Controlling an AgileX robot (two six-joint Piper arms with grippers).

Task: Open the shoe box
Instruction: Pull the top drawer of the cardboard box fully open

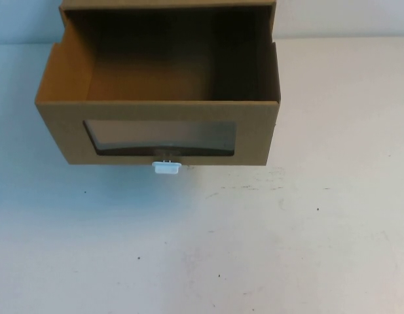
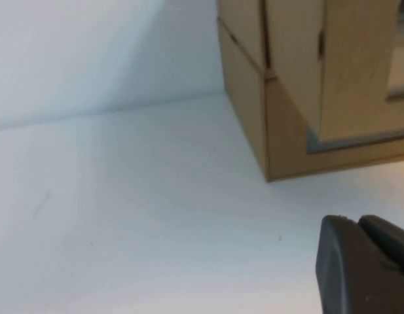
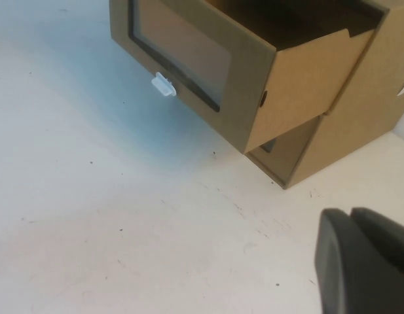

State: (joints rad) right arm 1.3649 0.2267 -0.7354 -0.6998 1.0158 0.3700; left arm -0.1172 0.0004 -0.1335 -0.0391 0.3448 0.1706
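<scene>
The brown cardboard shoe box (image 1: 266,19) stands at the back of the table, and its drawer (image 1: 254,134) is slid out toward me, its inside bare. The drawer front has a clear window (image 1: 159,137) and a small white pull tab (image 1: 167,168). In the right wrist view the drawer (image 3: 300,78) juts out of the outer shell (image 3: 359,131), with the tab (image 3: 164,86) on its front. My right gripper (image 3: 351,212) hangs shut and holds nothing, well back from the box. My left gripper (image 2: 355,221) is shut too, off the box's corner (image 2: 287,137). Neither arm shows in the high view.
The white table (image 1: 254,248) carries faint scuffs and dark specks in front of the box. A pale wall (image 2: 90,52) rises behind the table's far edge.
</scene>
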